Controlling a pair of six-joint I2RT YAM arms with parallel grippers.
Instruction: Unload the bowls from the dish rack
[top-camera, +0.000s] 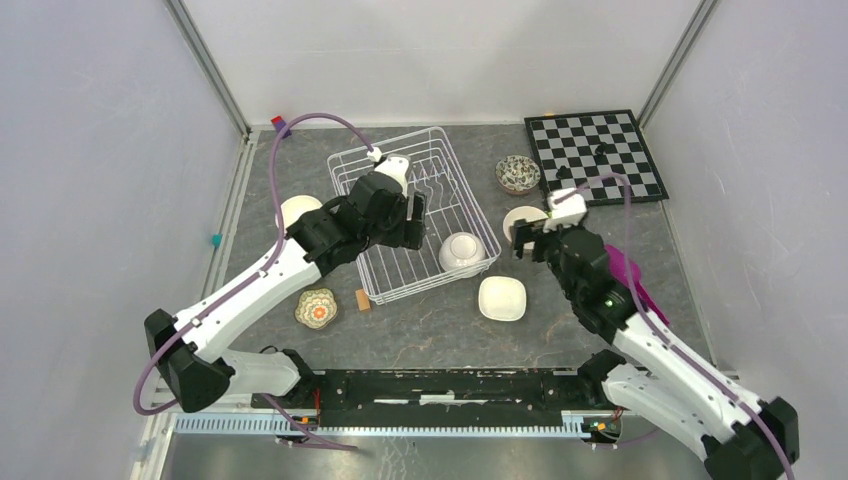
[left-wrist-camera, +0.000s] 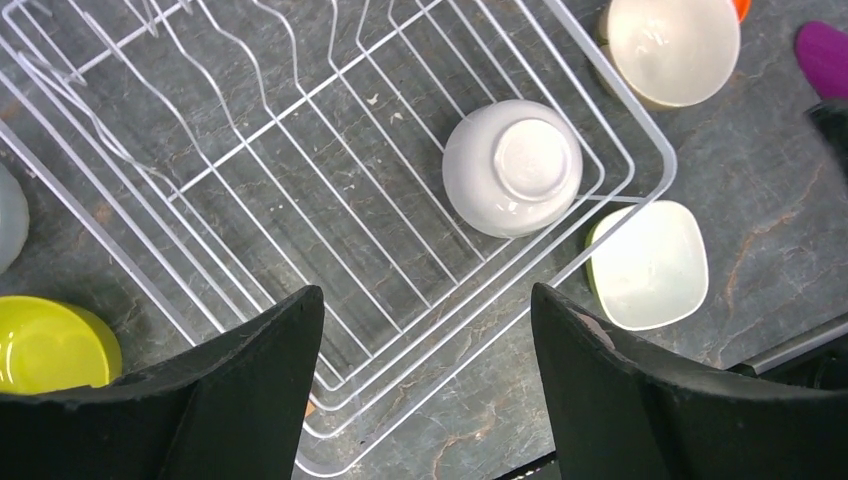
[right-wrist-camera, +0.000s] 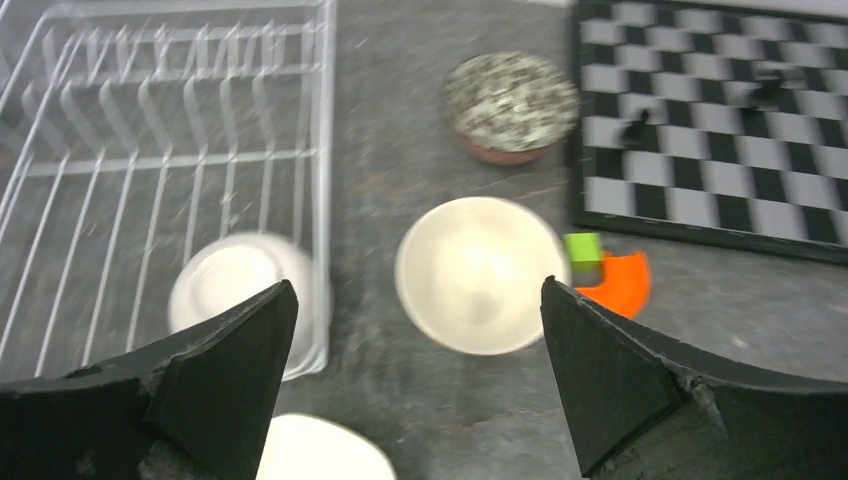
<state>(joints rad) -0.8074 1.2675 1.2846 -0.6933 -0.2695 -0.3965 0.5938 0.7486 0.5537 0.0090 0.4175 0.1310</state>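
Note:
The white wire dish rack (top-camera: 425, 283) lies mid-table. One white bowl (top-camera: 462, 250) sits upside down in its near right corner; it also shows in the left wrist view (left-wrist-camera: 512, 165) and the right wrist view (right-wrist-camera: 235, 290). On the table stand a squarish white bowl (top-camera: 501, 298), a cream bowl (top-camera: 522, 222), a speckled bowl (top-camera: 518, 174), a floral bowl (top-camera: 316, 308), a white bowl (top-camera: 298, 210) and a lime green bowl (left-wrist-camera: 45, 345). My left gripper (top-camera: 415, 220) hovers open and empty over the rack (left-wrist-camera: 640, 120). My right gripper (top-camera: 530, 240) is open and empty above the cream bowl (right-wrist-camera: 478, 272).
A chessboard (top-camera: 595, 155) with a few pieces lies at the back right. A purple object (top-camera: 625, 270) lies under the right arm. An orange piece (right-wrist-camera: 620, 285) and a green block (right-wrist-camera: 583, 250) sit beside the cream bowl. A small tan block (top-camera: 362, 300) lies by the rack's near corner.

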